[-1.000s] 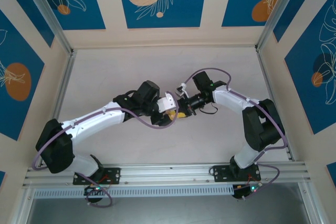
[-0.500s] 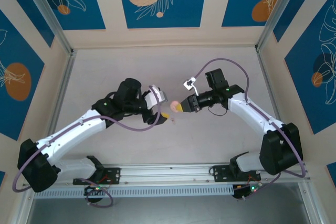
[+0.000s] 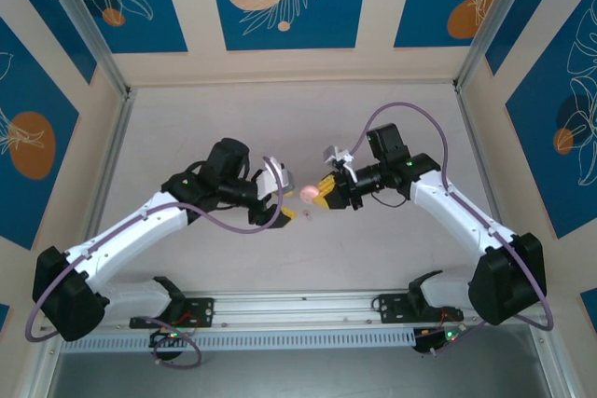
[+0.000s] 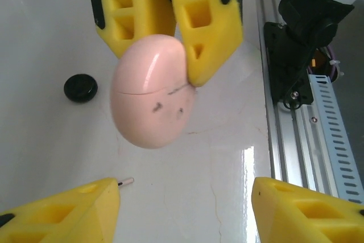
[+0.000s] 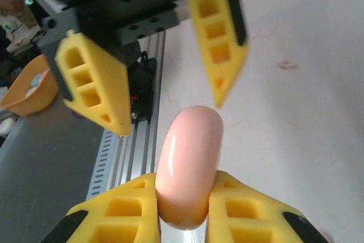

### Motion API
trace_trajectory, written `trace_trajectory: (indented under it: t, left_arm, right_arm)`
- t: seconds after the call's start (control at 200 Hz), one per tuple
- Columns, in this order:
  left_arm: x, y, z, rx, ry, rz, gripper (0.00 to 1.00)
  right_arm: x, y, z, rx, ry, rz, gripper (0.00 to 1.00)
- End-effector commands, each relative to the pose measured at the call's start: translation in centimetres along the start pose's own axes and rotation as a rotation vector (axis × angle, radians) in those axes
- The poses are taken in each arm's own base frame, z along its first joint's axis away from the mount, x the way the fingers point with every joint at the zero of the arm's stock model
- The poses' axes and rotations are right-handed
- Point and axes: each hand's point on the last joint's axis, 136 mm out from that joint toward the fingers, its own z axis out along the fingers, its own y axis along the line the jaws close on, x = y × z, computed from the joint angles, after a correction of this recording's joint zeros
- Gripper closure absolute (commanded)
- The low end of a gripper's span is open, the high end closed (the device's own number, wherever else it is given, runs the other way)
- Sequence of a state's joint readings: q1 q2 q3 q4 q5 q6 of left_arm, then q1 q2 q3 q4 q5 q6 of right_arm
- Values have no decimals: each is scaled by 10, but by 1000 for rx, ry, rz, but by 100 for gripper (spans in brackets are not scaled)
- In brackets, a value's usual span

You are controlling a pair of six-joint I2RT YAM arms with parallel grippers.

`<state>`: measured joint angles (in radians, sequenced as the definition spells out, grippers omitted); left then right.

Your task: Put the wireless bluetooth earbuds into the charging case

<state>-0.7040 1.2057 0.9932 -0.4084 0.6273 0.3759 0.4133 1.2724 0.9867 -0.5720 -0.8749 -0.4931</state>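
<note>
Both angled inward, facing: right gripper (image 5: pixel 185 200) tight on charging case (image 4: pixel 151 92), left gripper (image 4: pixel 183 197) agape.

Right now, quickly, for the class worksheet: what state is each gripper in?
Left gripper: open, holding nothing.
Right gripper: shut on the pink charging case.

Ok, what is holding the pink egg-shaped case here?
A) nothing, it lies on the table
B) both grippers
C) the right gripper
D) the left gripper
C: the right gripper is shut on the pink case, while the left gripper faces it open, not touching.
</note>
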Motion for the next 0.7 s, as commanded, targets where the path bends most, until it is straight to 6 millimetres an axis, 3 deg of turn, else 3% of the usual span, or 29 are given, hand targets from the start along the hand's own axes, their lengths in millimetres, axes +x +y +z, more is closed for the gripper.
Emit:
trace_trajectory:
  t: [0.0, 0.075, 0.175, 0.37, 0.525, 0.69]
  left_arm:
    - [-12, 3, -1, -7, -65, 43, 37]
    - [-15, 19, -3, -108, -80, 53, 36]
    - [-15, 35, -7, -251, -104, 133, 34]
    - [-16, 43, -8, -374, -115, 279, 26]
    - [-13, 46, 1, -406, -70, 317, 22]
    - [-18, 46, 10, -401, -93, 306, 22]
  right_arm:
    - [-14, 14, -2, -49, -35, -106, 87]
    - [-21, 2, -1, -12, -47, -5, 87]
    - [-26, -18, 1, 42, -55, 255, 88]
    - [-27, -33, 4, 62, -64, 653, 87]
    - [-24, -35, 9, 43, -84, 801, 87]
    - [-21, -31, 17, 42, -68, 825, 86]
